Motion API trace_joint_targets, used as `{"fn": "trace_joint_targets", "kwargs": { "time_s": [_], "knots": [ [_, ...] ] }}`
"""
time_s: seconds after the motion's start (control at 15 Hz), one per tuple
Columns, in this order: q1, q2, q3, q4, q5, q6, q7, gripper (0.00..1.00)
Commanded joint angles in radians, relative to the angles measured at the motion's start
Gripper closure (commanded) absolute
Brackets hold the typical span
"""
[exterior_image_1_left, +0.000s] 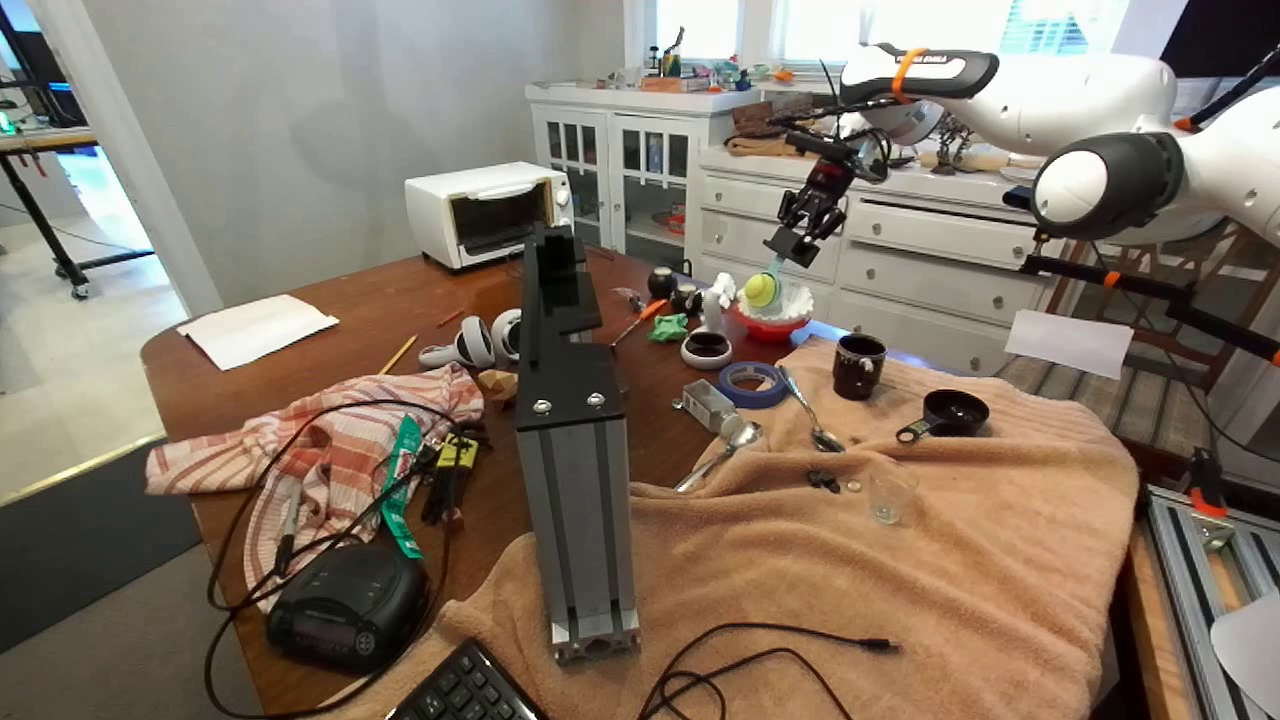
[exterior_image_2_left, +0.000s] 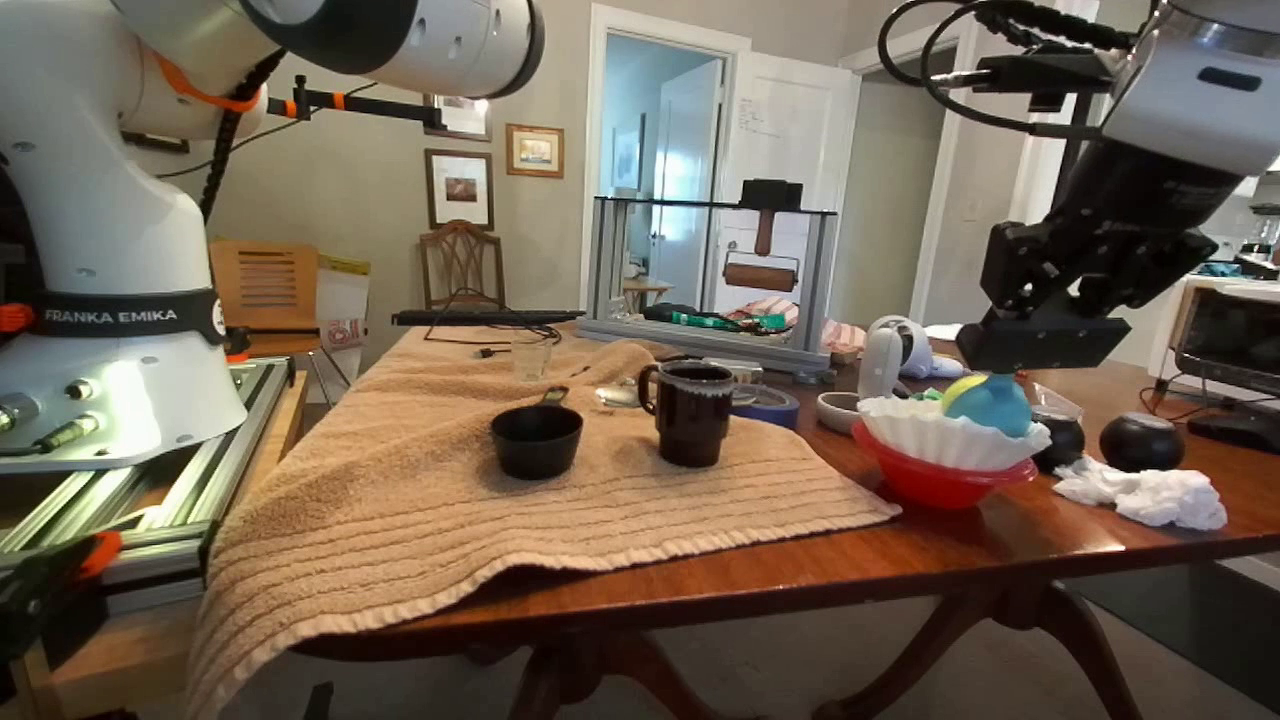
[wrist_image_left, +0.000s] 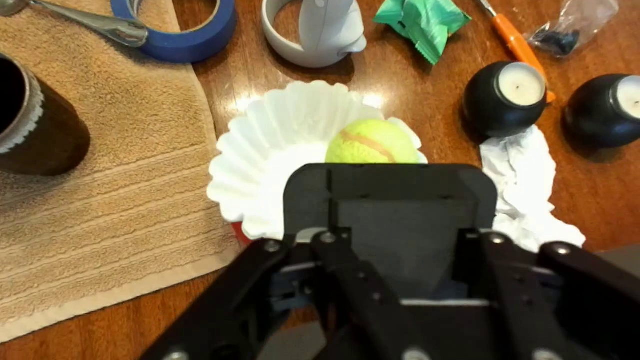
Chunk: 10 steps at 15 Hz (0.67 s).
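- The gripper (exterior_image_2_left: 1042, 346), right of centre in an exterior view, has its wide black fingers (wrist_image_left: 390, 182) about half open, clamped on the top of a blue scoop (exterior_image_2_left: 990, 408); the contact itself is hidden behind the fingers.
- The scoop comes out straight beneath the fingertips, its rounded side down and close above the liner.
- The yellow ball (wrist_image_left: 371, 142), at the centre of the wrist view, is right against the scoop, partly covered by the fingers. Whether it rests in the scoop or on the liner I cannot tell.
- The white fluted liner (wrist_image_left: 267, 155), left of centre in the wrist view, sits in a red bowl (exterior_image_2_left: 945, 482) on the table (exterior_image_2_left: 700, 600).
- Crumpled tissue (wrist_image_left: 522, 185) lies to the right of the fingers in that view.
- Two black candles (wrist_image_left: 502, 102) stand at upper right, with an orange screwdriver (wrist_image_left: 515, 37) and a clear bag (wrist_image_left: 580, 25) above them.
- Along the top edge: a green wrapper (wrist_image_left: 425, 22), a pale controller (wrist_image_left: 327, 35), blue tape (wrist_image_left: 192, 44) with a spoon (wrist_image_left: 107, 26) leaning over it.
- The dark mug (wrist_image_left: 47, 125), at the left edge, stands on a tan towel (wrist_image_left: 135, 185).
- In both exterior views a black cup (exterior_image_2_left: 537, 445) with a handle is near the mug.
- In an exterior view, a metal frame (exterior_image_1_left: 575, 500) rises mid-picture, with a white oven (exterior_image_1_left: 432, 220) behind it.
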Motion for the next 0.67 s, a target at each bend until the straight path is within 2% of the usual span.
{"fn": "trace_joint_targets", "kwargs": {
  "time_s": [0.0, 0.6],
  "knots": [
    [0.007, -0.026, -0.025, -0.013, -0.038, 0.033, -0.026, 0.78],
    [-0.001, -0.053, -0.038, -0.016, -0.061, 0.034, -0.14, 0.78]
  ]
}}
